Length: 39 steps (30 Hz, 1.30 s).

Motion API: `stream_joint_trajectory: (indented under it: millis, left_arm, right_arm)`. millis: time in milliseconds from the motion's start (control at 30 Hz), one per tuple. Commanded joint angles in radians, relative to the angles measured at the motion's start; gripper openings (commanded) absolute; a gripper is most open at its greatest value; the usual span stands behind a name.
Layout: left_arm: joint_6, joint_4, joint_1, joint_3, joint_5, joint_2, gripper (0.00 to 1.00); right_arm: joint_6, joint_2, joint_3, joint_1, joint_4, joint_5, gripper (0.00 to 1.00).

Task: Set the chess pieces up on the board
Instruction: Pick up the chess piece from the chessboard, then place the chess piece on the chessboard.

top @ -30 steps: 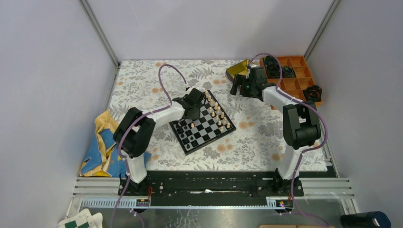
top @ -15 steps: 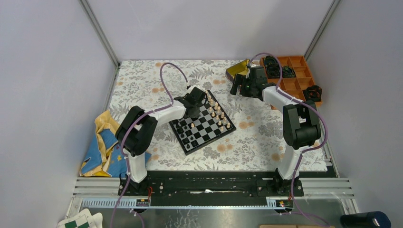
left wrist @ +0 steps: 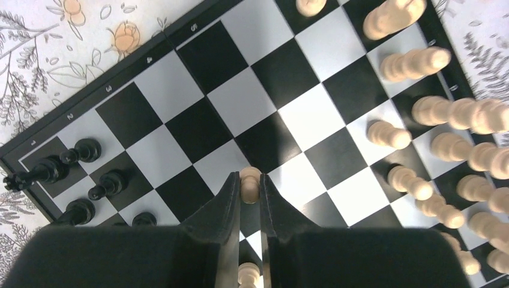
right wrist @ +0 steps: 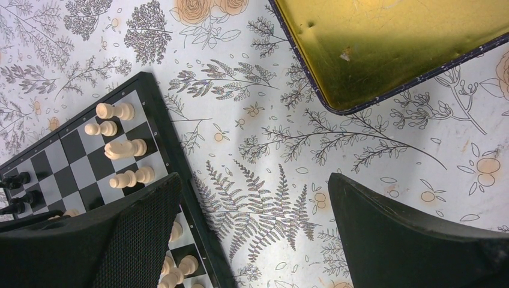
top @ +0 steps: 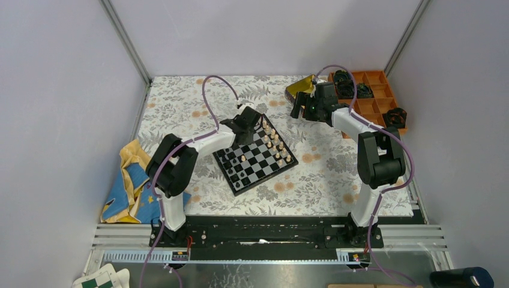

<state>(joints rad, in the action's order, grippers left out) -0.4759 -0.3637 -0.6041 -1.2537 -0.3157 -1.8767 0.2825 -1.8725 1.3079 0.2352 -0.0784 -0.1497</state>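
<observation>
The tan pawn (left wrist: 249, 180) hung over the middle of the board (left wrist: 198, 129), pinched between your left fingers (left wrist: 231, 201). Other tan pieces (left wrist: 420, 63) crowded one edge of the board, and a few black pieces (left wrist: 84, 153) sat in the opposite corner. You were, I judge, mid-carry. Next you needed to lower the pawn onto a free square in the tan rows and let go. Over the last second your left arm had shifted toward the board's far corner. Your right fingers (right wrist: 138, 222) stayed spread wide over the surface (right wrist: 252, 138) near the tin (right wrist: 384, 48).
</observation>
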Motion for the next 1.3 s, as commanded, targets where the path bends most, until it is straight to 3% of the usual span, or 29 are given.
stream_joint_trajectory:
  millis: [0,800,1267]
  left_arm:
    - [0.023,0.014,0.004,-0.065,-0.012,0.008,0.07]
    - [0.026,0.036,0.007,-0.319,0.025,-0.221,0.07]
    - [0.031,0.042,0.012,-0.351,-0.002,-0.270,0.09]
  right_arm:
    - [-0.012,0.009,0.046,-0.006,0.009,0.007,1.00]
    - [-0.025,-0.014,0.085,-0.007,0.002,0.024,1.00]
    - [-0.029,-0.013,0.083,-0.010,0.000,0.024,1.00]
